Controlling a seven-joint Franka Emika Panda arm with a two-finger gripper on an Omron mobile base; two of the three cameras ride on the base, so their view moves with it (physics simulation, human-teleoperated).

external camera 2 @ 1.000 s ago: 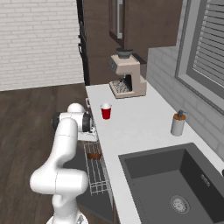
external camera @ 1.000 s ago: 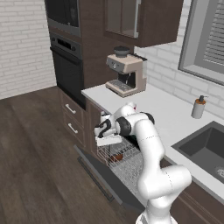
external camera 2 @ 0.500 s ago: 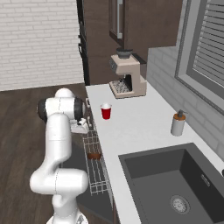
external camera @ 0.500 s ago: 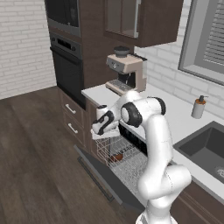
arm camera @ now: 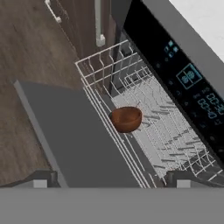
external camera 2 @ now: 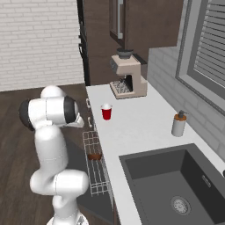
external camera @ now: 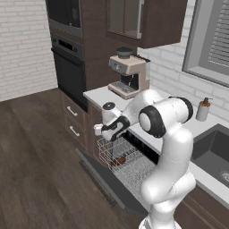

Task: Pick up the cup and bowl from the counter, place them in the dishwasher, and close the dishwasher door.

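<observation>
The counter (external camera 2: 145, 118) runs long, the dishwasher door (arm camera: 74, 135) dropped flat at 9 o'clock of the wire rack (arm camera: 153, 127). The gripper (external camera: 102, 130) hangs empty, fingers spread. The bowl (arm camera: 126, 119) sits in the rack — the cup (external camera 2: 106, 111) stands on the counter.

Bowl (arm camera: 126, 118) in rack, cup (external camera 2: 106, 111) on counter (external camera 2: 136, 127)
</observation>
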